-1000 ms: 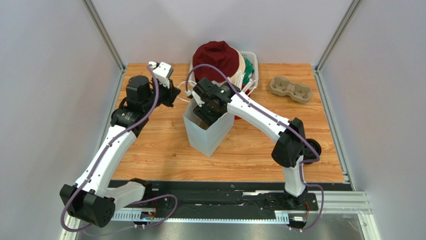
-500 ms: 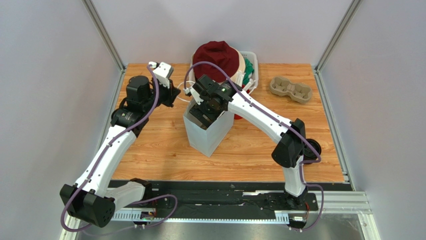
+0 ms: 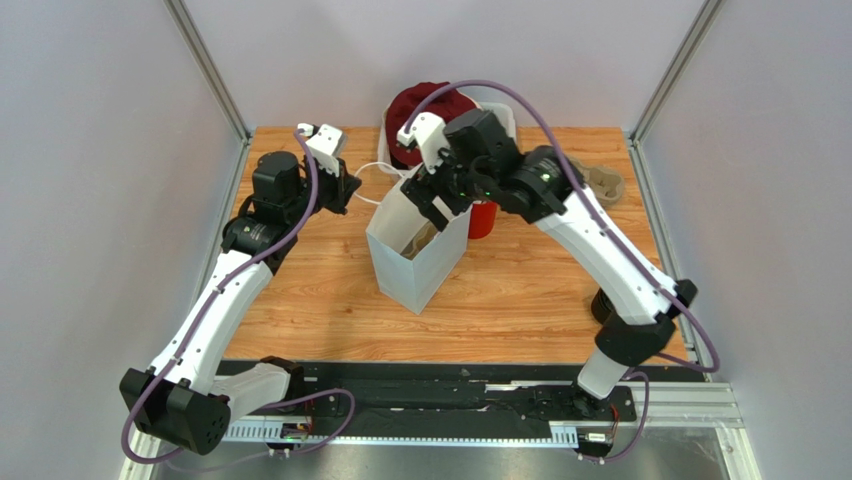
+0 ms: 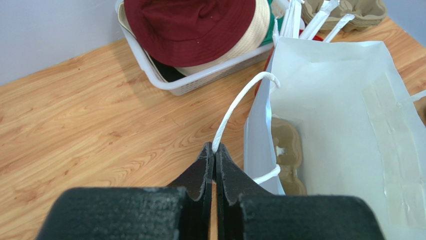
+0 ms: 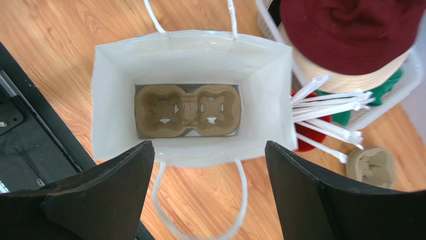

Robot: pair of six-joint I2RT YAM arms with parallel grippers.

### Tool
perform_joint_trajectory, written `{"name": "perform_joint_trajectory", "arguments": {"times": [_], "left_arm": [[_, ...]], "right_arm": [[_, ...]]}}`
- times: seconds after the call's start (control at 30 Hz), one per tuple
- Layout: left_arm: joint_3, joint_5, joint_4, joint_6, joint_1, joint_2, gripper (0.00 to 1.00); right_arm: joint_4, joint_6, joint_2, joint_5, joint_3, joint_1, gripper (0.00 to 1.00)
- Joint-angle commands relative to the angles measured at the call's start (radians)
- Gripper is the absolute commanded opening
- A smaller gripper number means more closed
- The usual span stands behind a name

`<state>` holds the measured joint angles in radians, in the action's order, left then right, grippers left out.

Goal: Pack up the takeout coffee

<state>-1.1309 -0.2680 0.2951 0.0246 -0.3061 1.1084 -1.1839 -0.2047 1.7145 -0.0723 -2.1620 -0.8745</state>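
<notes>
The left pincer point(image 4: 214, 152) is pinched shut on the handle point(image 4: 240, 102) of the paper bag point(image 5: 192, 55). The right pincer point(image 5: 207, 150) hangs wide open and empty above the bag. I can't see the coffee cup anywhere. If the handle slips, the bag may flop shut

- Plain white paper bag point(image 5: 192, 55), with a white cord handle point(image 4: 235, 107).
- Tan-brown moulded pulp cup carrier point(image 5: 187, 111).
- Maroon cloth bucket hat point(image 4: 192, 25) over a cream hat point(image 4: 250, 31).
- White plastic basket point(image 4: 165, 87).
- Orange-brown wooden surface point(image 4: 75, 115) with a streaky grain.
- Black left end effector point(image 4: 215, 151).
- Red round cup point(image 3: 482, 218).
</notes>
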Motion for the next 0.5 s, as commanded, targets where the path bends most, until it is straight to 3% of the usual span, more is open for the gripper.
{"name": "perform_joint_trajectory", "arguments": {"times": [0.0, 0.27, 0.47], "left_arm": [[-0.010, -0.017, -0.020, 0.008, -0.004, 0.001, 0.03], [-0.033, -0.022, -0.002, 0.006, -0.007, 0.014, 0.03], [-0.070, -0.036, 0.027, -0.006, -0.016, 0.031, 0.04]], "right_arm": [[0.015, -0.073, -0.123, 0.028, -0.024, -0.004, 0.88], [0.027, -0.165, -0.269, 0.114, 0.122, -0.004, 0.86], [0.165, -0.231, -0.346, 0.077, 0.376, -0.003, 0.81]]}}
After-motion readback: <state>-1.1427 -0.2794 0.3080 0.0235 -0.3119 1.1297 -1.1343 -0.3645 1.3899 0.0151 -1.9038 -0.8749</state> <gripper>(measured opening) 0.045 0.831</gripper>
